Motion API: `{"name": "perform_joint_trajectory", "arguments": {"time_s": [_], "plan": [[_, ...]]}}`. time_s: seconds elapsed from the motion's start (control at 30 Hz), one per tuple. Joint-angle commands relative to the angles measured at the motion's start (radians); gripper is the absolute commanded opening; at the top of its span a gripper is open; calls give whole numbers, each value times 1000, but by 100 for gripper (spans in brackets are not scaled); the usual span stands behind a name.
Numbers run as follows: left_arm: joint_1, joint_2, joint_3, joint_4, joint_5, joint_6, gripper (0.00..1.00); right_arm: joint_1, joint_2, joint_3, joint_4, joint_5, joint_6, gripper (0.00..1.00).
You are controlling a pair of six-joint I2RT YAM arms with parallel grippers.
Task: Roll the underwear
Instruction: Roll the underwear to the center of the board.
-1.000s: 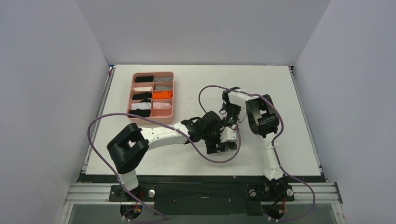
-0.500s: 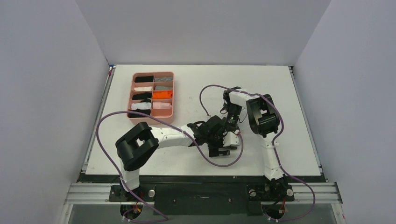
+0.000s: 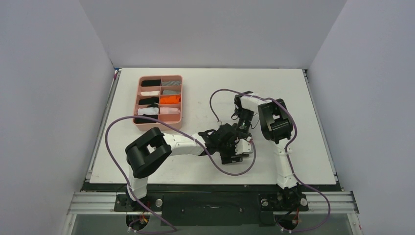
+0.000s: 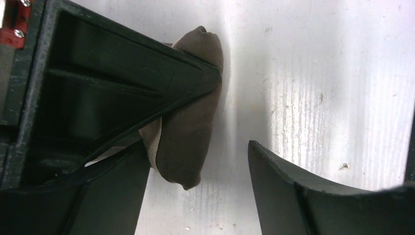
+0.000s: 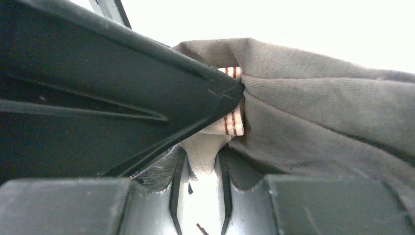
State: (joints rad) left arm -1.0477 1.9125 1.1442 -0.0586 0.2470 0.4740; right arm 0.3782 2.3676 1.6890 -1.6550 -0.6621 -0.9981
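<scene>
Top external view: both arms are reaching toward the middle of the white worktop (image 3: 303, 98), where the left gripper (image 3: 234, 156) and the right gripper (image 3: 243, 133) are meeting tip to tip. The underwear (image 3: 241, 145) is lying on the worktop between them, mostly hidden under the black gripper bodies, with only a pale scrap showing. The pink tray (image 3: 157, 126) is sitting well apart, toward the far left corner, and is holding small rolled cloths (image 3: 170, 100) in its compartments.

Left wrist view: the underwear is showing as a compact grey-brown bundle on the worktop, with a sliver of beige waistband peeking out at its side. The left gripper's jaws are standing apart around it. One finger is lying right against the bundle, while the other is standing clear of it, with bare worktop showing in the gap. A black wedge, apparently a finger of the right gripper, is pressing into the bundle from the side.

Right wrist view: the right gripper's jaws are sitting close together and clamping the cloth, with the pale waistband and its thin red stripes pinched between the tips. Grey-brown fabric is bunching out to one side in folds. Another black wedge, apparently a finger of the left gripper, is poking into the fold just above the pinch.
</scene>
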Motion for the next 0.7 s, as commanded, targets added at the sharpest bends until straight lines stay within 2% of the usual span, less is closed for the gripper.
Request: {"name": "perform_joint_trajectory", "arguments": {"time_s": [0.0,0.13,0.3,0.43,0.57,0.67], "plan": [[1,27,6,147,15,-30,65,22,29,12,90,-2,-33,0],[1,46,14,141,33,-48,44,22,26,8,92,-2,-30,0],[2,61,15,129,43,-62,27,22,22,7,96,-3,-25,0],[3,72,31,87,70,-70,3,21,14,7,112,0,-5,0],[7,83,37,62,97,-92,0,17,-7,6,127,4,24,14],[15,82,18,25,115,-109,0,4,-36,-3,145,5,45,20]]}}
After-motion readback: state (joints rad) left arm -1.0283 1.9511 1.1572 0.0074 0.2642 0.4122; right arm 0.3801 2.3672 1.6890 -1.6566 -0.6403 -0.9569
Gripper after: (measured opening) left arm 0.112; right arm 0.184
